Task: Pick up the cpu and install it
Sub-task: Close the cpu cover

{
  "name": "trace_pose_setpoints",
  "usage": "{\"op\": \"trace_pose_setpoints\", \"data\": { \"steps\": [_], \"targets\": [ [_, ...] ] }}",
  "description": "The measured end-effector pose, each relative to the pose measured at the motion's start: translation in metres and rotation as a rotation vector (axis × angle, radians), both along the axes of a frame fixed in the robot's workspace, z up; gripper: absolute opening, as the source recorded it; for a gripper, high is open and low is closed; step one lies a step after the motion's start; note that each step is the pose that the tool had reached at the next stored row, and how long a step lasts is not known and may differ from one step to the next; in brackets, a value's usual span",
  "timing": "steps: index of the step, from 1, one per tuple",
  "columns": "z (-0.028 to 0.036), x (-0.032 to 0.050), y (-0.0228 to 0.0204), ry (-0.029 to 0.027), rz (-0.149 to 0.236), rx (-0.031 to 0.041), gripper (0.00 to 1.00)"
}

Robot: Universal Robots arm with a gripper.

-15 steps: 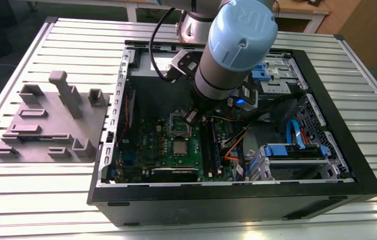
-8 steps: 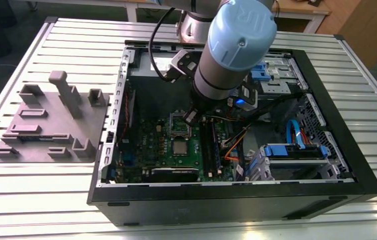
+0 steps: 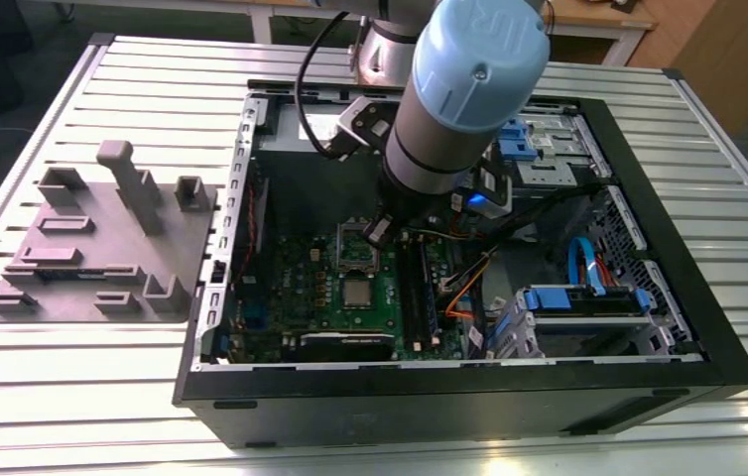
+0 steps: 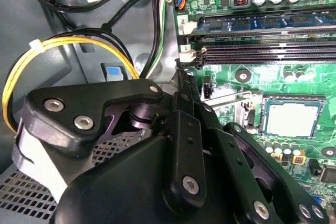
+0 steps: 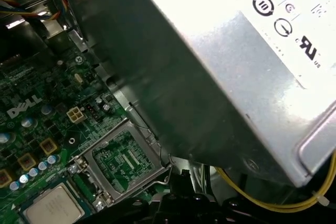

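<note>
One gripper [image 3: 380,234], low inside the open case [image 3: 480,407]; it is pressed together, and nothing is seen in it; one cpu [image 4: 292,117], flat in its seat on the green board [image 4: 247,85], near the gripper but apart from it; one hinged metal frame [image 5: 126,161], open, nearer the gripper than the cpu; likely hazards: an off-centre descent catching that frame; a tilted chip bending the seat's contacts.

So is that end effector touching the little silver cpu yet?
Apart. In the second wrist view, green board shows between the end effector and the cpu.
</note>
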State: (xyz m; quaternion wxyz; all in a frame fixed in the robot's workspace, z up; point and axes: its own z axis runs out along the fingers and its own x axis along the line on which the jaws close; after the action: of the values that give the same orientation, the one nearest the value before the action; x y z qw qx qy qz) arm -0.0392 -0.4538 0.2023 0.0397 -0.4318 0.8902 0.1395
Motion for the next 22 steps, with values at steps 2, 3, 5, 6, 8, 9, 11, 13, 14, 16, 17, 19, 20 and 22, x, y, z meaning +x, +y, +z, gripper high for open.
{"op": "trace_pose_setpoints", "data": {
  "steps": [2, 3, 5, 6, 8, 9, 11, 13, 14, 16, 17, 19, 20, 22],
  "targets": [
    [0.0006, 0.0000, 0.0002, 0.0000, 0.000, -0.0109, 0.10],
    [0.0010, 0.0000, 0.0003, 0.0001, 0.000, -0.0154, 0.10],
    [0.0020, -0.0001, 0.0007, 0.0002, 0.000, -0.0215, 0.10],
    [0.0026, -0.0001, 0.0008, 0.0002, 0.000, -0.0237, 0.10],
    [0.0037, -0.0002, 0.0010, 0.0003, 0.000, -0.0277, 0.10],
    [0.0043, -0.0002, 0.0011, 0.0002, 0.000, -0.0295, 0.10],
    [0.0052, -0.0003, 0.0015, 0.0002, 0.000, -0.0334, 0.10],
    [0.0063, -0.0003, 0.0018, 0.0004, 0.001, -0.0382, 0.10],
    [0.0068, -0.0003, 0.0020, 0.0005, 0.001, -0.0403, 0.10],
    [0.0084, -0.0003, 0.0022, 0.0007, 0.001, -0.0449, 0.10],
    [0.0090, -0.0003, 0.0023, 0.0007, 0.001, -0.0473, 0.10],
    [0.0106, -0.0003, 0.0024, 0.0011, 0.001, -0.0526, 0.10],
    [0.0115, -0.0003, 0.0025, 0.0011, 0.001, -0.0546, 0.10],
    [0.0130, -0.0003, 0.0026, 0.0011, 0.001, -0.0582, 0.10]
  ]
}}
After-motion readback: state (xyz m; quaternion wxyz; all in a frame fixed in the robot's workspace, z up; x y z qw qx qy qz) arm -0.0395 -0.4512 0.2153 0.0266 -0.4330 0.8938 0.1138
